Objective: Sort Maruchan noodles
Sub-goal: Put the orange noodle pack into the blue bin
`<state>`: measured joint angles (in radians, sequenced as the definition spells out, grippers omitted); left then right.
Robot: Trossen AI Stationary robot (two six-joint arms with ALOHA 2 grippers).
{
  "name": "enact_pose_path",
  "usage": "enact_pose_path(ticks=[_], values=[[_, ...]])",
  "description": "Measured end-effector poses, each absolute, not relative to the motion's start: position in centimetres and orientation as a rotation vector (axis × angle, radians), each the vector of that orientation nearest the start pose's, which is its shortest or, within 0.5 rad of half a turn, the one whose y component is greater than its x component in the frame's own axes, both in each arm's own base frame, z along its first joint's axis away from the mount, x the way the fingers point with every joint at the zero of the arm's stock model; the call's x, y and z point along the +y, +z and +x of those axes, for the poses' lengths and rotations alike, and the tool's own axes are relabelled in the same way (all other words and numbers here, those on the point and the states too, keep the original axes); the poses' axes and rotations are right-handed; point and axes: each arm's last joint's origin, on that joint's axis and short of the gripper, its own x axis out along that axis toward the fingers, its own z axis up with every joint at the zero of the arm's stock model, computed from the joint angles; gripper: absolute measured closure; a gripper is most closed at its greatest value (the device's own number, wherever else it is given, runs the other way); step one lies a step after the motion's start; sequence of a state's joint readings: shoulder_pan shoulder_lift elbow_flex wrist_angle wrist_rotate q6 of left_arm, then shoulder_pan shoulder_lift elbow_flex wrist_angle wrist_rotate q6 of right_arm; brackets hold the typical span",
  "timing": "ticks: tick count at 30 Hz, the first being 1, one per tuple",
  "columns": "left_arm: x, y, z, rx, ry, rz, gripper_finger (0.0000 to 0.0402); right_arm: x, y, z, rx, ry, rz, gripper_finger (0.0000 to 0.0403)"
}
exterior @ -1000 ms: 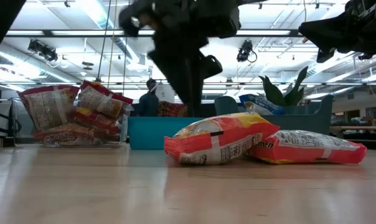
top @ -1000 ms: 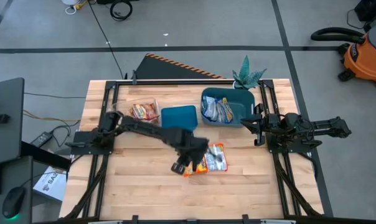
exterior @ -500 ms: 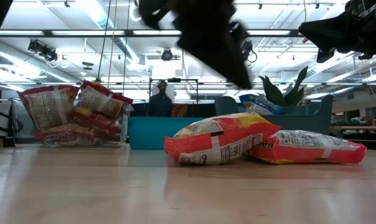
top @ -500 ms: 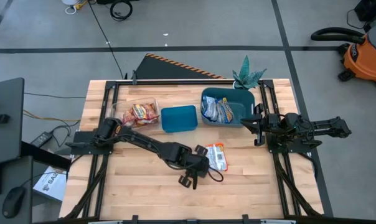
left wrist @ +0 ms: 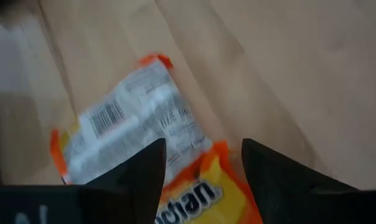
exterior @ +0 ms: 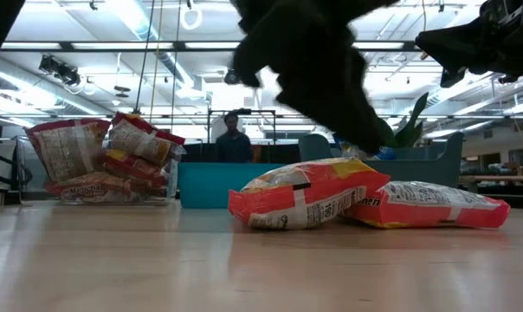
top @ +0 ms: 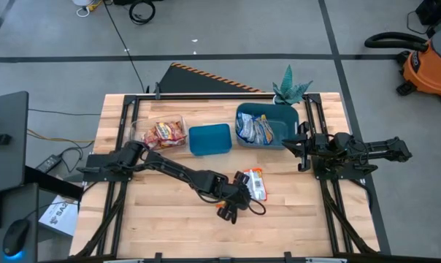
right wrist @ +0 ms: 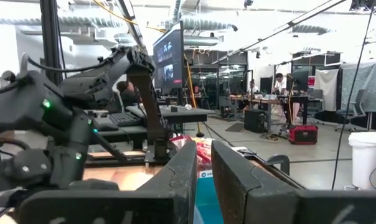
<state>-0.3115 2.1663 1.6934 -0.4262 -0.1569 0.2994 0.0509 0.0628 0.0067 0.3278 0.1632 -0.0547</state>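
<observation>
surface: wooden table [top: 169, 219] | room: grey floor, orange vacuum [top: 428, 62] | left gripper [top: 231, 210] jaws apart | right gripper [top: 302, 148] jaws nearly closed

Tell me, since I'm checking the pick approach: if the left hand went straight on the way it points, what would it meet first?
Probably the orange noodle packet directly under the left hand, whose open fingers straddle its edge; the white-backed packet lies just beyond. The gap to it is unclear.
</observation>
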Motion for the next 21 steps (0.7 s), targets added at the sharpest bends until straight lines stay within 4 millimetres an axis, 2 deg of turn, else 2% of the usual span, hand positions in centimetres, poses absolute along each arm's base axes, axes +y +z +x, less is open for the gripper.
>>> enact_pose_path(ticks=[8,11,21], values=[[-13.8,16.8,45.2,0.939,-0.282,0.515,0.0205,0.0,19.3,9.7,-0.279,-0.118,-0.024,0.0348],[-13.6,16.3,44.8,0.994,-0.296,0.548,0.0223,0.0,19.3,9.7,-0.278,-0.117,-0.024,0.0348],[-12.2,15.8,44.7,1.069,-0.241,0.595,0.0345,0.0,19.4,9.7,-0.286,-0.118,-0.023,0.0348]])
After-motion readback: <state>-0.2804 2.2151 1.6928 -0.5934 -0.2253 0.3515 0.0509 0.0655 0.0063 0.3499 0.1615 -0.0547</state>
